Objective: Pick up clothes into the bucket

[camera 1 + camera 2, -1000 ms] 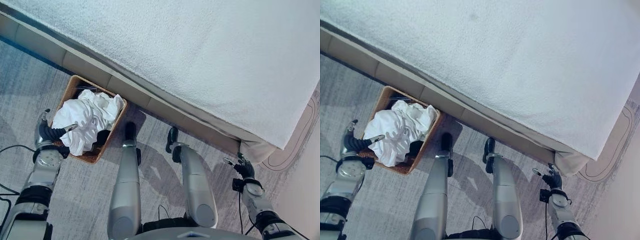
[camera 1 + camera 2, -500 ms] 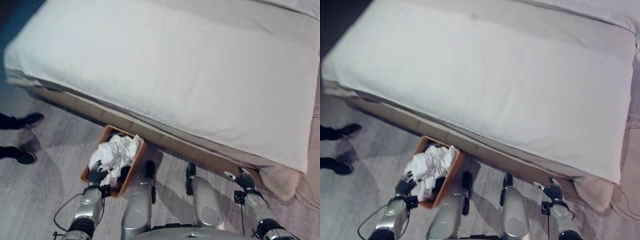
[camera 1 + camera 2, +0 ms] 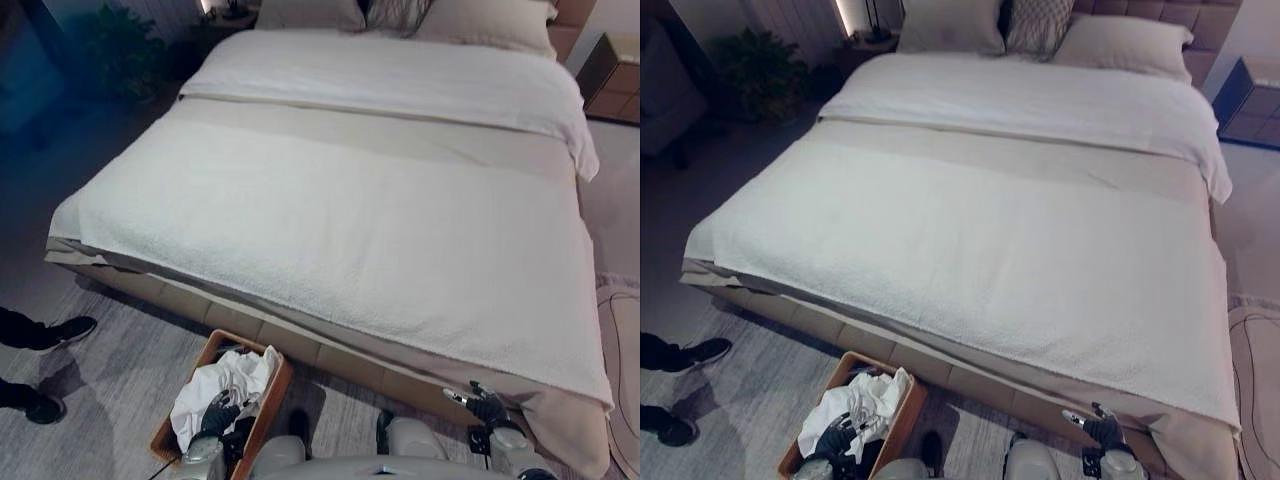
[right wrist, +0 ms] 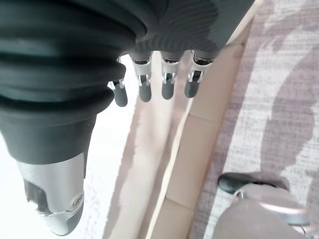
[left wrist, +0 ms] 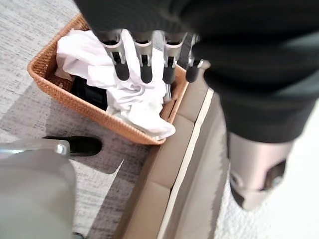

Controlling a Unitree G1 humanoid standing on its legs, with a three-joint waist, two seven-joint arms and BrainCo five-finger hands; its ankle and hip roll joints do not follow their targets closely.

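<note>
A wicker basket [image 3: 268,388] stands on the floor against the near side of the bed, holding a heap of white clothes [image 3: 222,381] over a dark garment [image 5: 90,94]. My left hand [image 3: 217,417] hovers over the heap at the basket's near end. Its fingers [image 5: 144,63] hang straight above the white cloth and grip nothing. My right hand [image 3: 487,407] is low at the right, beside the bed's base near its corner. It is open too, with its fingers [image 4: 167,85] relaxed and empty.
A large bed [image 3: 360,230] with a white cover and pillows [image 3: 950,25] takes up most of the room ahead. A person's dark shoes [image 3: 62,330] stand on the grey carpet left of the basket. A rug [image 3: 625,390] lies at the right, a plant [image 3: 760,65] at the back left.
The camera has tilted up, so the whole bed and the person's shoes now show. My left hand stays over the clothes in the basket, and my right hand stays by the bed's corner.
</note>
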